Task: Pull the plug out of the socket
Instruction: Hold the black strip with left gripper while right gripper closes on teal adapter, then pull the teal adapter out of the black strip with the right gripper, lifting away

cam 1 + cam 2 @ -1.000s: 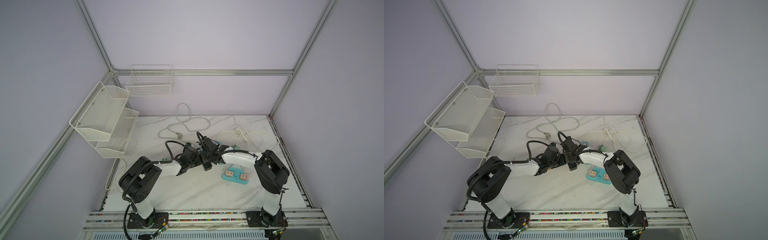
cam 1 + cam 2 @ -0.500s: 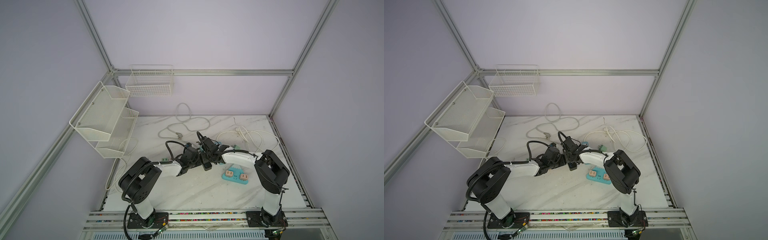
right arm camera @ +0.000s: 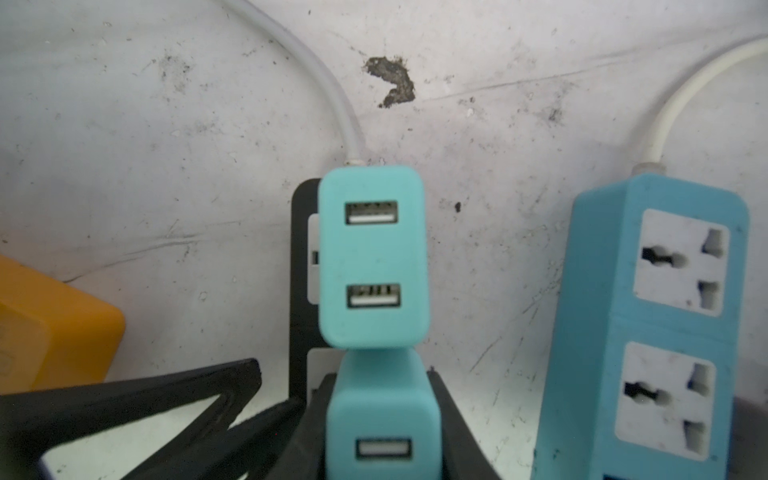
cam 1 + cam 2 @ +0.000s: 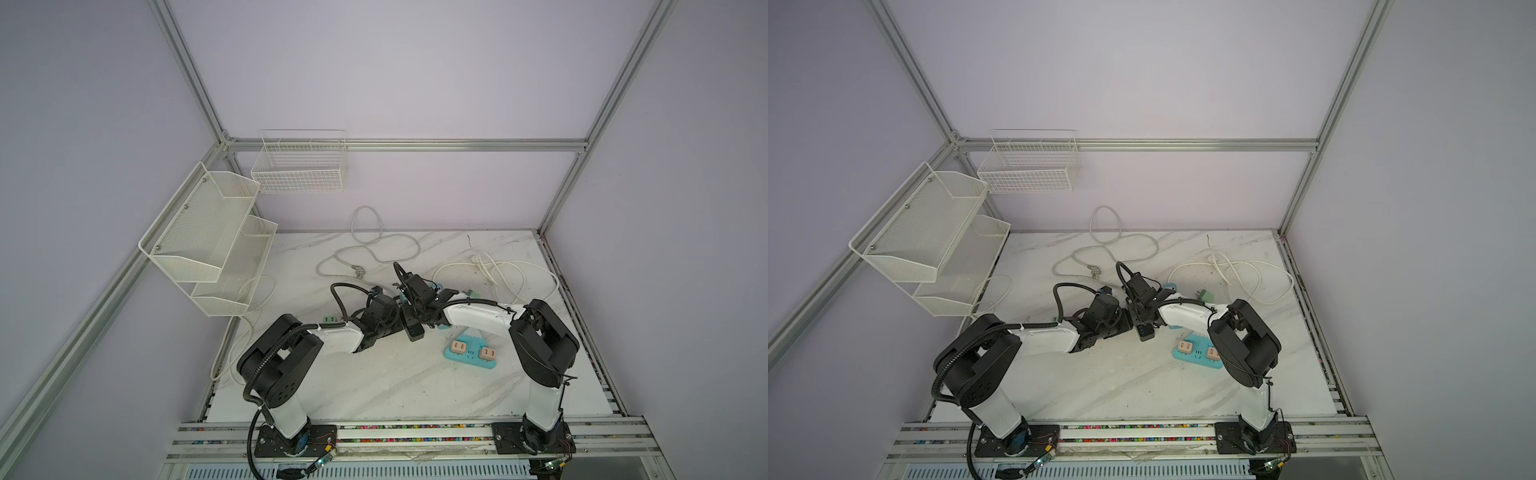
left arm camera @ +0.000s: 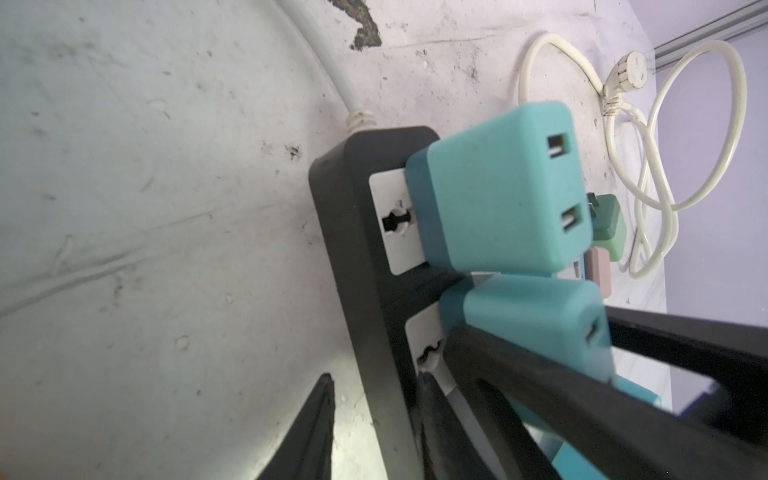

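Gripping teal plug (image 3: 384,453) with right tool (image 3: 382,390), left tool (image 5: 378,376) astride black strip (image 5: 353,249), grip unclear, second plug (image 3: 374,257) touching, blue strip (image 3: 590,332) beside

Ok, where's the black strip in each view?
A top view: strip just below centre.
A top view: strip just below centre too.
Left wrist: strip runs from centre to bottom edge.
Right wrist: strip left of centre, mostly behind teal plugs.
Shared landmark: grey cord leaving its end.
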